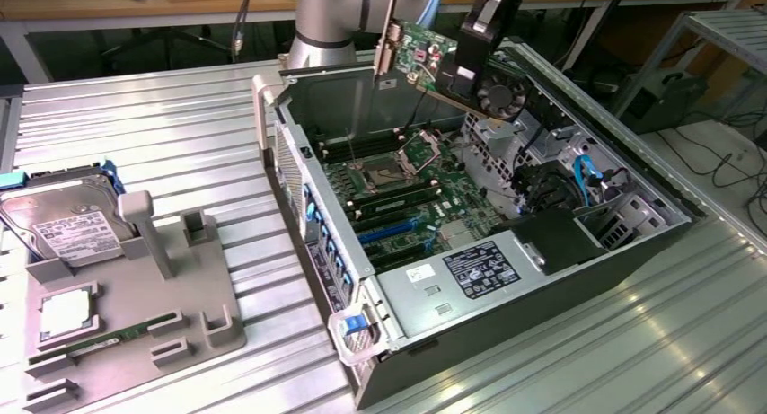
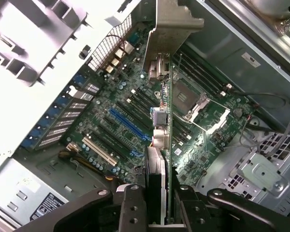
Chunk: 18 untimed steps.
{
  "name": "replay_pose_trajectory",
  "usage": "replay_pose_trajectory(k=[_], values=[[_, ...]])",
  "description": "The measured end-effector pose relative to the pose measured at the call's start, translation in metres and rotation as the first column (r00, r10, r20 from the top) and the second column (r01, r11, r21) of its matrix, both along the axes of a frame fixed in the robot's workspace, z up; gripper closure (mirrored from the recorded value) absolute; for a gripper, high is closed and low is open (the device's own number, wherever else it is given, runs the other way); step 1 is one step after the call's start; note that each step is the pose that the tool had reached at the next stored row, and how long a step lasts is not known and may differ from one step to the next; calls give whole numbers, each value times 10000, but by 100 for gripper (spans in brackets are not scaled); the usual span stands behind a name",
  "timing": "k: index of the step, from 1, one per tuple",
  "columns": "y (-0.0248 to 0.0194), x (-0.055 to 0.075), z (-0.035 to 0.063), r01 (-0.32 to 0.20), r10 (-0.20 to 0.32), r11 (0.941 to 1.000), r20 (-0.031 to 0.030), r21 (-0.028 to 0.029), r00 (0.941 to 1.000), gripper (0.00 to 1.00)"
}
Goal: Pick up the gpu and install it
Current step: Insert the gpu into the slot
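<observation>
One green, black-fanned gpu (image 1: 422, 53) gripped by the hand (image 2: 160, 200).

**Exterior view:** Lighting is bright and even, from overhead. The ribbed silver metal worktop (image 1: 144, 118) carries a soft sheen, strongest along the strip at the exterior view's right. No hard shadows noted. The interior of the open black and grey computer case (image 1: 359, 95) reads darker. Focus is acceptable throughout.

**Wrist view:** A pale grey moulded part (image 2: 34, 38) is overexposed to near white and its detail is lost. A glare patch sits on the green motherboard (image 2: 210, 123) beside the thin green gpu card (image 2: 168, 121). The black pincer (image 2: 162, 203), clamped on that card, is soft in focus.
</observation>
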<state>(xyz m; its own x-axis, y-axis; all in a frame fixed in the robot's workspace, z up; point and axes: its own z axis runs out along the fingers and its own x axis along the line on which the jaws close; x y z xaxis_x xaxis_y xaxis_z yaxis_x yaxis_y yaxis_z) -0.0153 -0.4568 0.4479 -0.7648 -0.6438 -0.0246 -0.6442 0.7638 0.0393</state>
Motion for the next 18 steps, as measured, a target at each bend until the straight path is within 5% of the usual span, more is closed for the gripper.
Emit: replay_pose_trajectory(k=[10, 13, 18], values=[[-12, 0, 0, -1162, 1162, 9932, 0, 1, 9932, 73], [-20, 0, 0, -2036, 2036, 9791, 0, 0, 9791, 73], [-25, 0, 0, -2733, 2733, 9619, 0, 0, 9619, 73]])
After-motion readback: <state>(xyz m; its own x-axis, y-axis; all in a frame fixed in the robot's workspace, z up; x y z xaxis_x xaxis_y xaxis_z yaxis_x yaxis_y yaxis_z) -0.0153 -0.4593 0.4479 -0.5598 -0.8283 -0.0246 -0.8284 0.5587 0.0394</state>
